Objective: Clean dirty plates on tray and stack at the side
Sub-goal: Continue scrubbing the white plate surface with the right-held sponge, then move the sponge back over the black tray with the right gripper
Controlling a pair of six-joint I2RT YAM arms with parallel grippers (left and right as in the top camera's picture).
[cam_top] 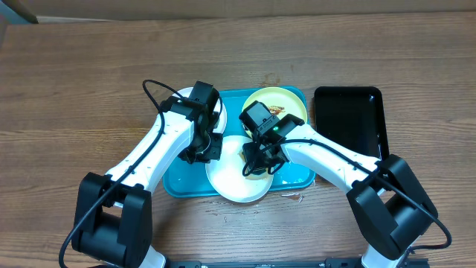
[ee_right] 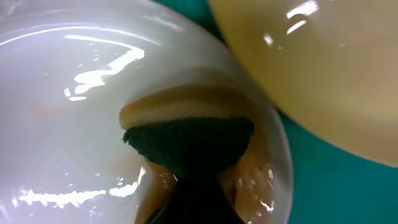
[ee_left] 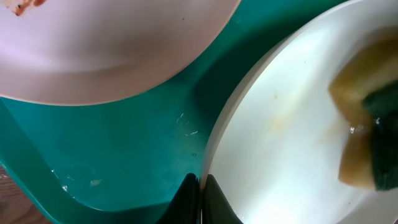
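On the turquoise tray (cam_top: 178, 182) lie three plates. My left gripper (ee_left: 200, 184) is shut on the left rim of the front white plate (cam_top: 234, 186), pinching it between its black fingers. My right gripper (ee_right: 196, 190) is shut on a yellow sponge with a dark green scrub face (ee_right: 186, 134), pressed onto that same plate (ee_right: 68, 130), with brownish wet film around it. The pale yellow-green plate (cam_top: 279, 100) sits at the tray's back right with a brown smear. Another white plate (ee_left: 112, 50) lies at the back left, partly hidden under my left arm, sauce at its edge.
A black tray (cam_top: 349, 119) stands to the right of the turquoise tray on the wooden table (cam_top: 74, 74). The front white plate overhangs the turquoise tray's front rim slightly. Both arms reach over the tray.
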